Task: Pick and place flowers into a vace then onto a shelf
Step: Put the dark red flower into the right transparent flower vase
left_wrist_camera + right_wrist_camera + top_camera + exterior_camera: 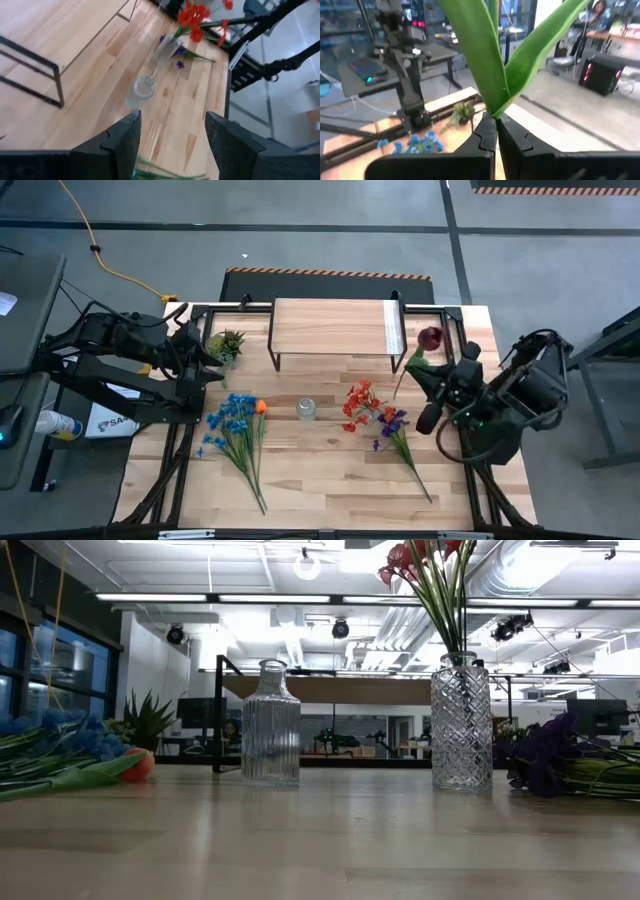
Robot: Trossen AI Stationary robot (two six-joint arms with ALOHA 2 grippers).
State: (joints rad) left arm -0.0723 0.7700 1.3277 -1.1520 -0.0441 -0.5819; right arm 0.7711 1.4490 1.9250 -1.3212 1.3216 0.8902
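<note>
the right gripper [495, 131] pinches a dark red flower [429, 337] stem. red flowers [425, 555] seem to be in one vase [461, 722] already. the blue flowers [232, 422] lie below the spread left gripper [172, 142]. the shelf [330, 326] is bare.

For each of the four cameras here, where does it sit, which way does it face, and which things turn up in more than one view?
High view: overhead, straight down; both arms, shelf, left gripper.
Low view: tabletop height, level; ribbed glass bottle, cut-glass vase; no arm shows.
Left wrist view: past open fingers down at the table.
Right wrist view: right gripper shut on a green stem.
Shared: the bottle and the red flowers show in the low and left wrist views.
</note>
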